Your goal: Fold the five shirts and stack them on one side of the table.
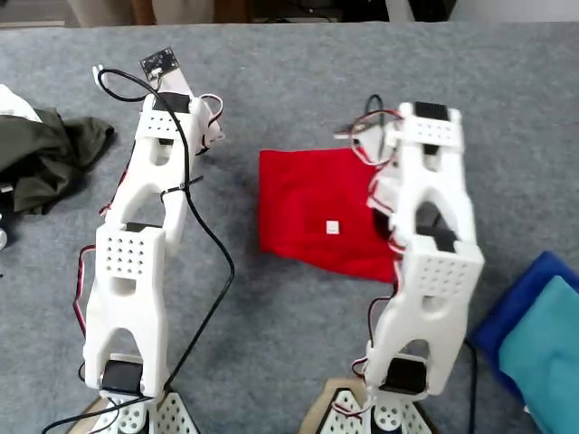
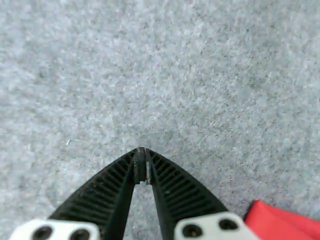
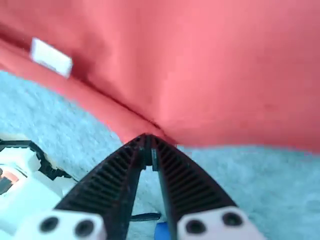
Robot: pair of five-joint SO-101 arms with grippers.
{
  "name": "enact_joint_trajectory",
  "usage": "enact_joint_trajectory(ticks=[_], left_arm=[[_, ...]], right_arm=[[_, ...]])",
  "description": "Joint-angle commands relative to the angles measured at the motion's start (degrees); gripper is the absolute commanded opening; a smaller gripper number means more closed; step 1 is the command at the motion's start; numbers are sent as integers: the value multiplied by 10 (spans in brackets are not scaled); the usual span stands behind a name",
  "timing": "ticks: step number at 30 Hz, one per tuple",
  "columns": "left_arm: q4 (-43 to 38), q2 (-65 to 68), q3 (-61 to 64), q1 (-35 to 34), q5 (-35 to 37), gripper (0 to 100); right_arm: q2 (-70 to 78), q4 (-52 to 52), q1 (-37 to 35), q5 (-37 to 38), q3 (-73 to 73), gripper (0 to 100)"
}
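One folded red cloth shirt point(image 1: 308, 208) lies mid grey desk point(image 1: 271, 81). On my right, a teal shirt point(image 1: 547, 348) tops a blue shirt point(image 1: 517, 303). A crumpled dark green shirt point(image 1: 50, 154) waits. My left tool point(image 2: 141, 165) and right tool point(image 3: 148, 145) are pinched closed.

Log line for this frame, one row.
left gripper shut over table | right gripper shut at red shirt edge | red shirt folded mid-table | dark green shirt crumpled at edge

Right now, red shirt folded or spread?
Folded: the red shirt lies as a compact rectangle, no sleeves out, with a doubled edge in the right wrist view.
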Motion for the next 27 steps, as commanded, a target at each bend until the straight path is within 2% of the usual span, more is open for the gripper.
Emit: enact_joint_trajectory(ticks=[1,10,16,21,27], left_arm=[[-11,-10,-17,-4,0,18],[-11,-10,-18,-4,0,18],[-11,-10,-18,-4,0,18],[-11,-10,-18,-4,0,18],[-11,-10,-18,-4,0,18]], right_arm=[[-56,12,20,30,50,4],[-256,-30,2,84,293,4],[-364,-43,1,71,223,5],[-313,-110,-41,-14,175,5],[-199,-101,-75,-18,220,5]])
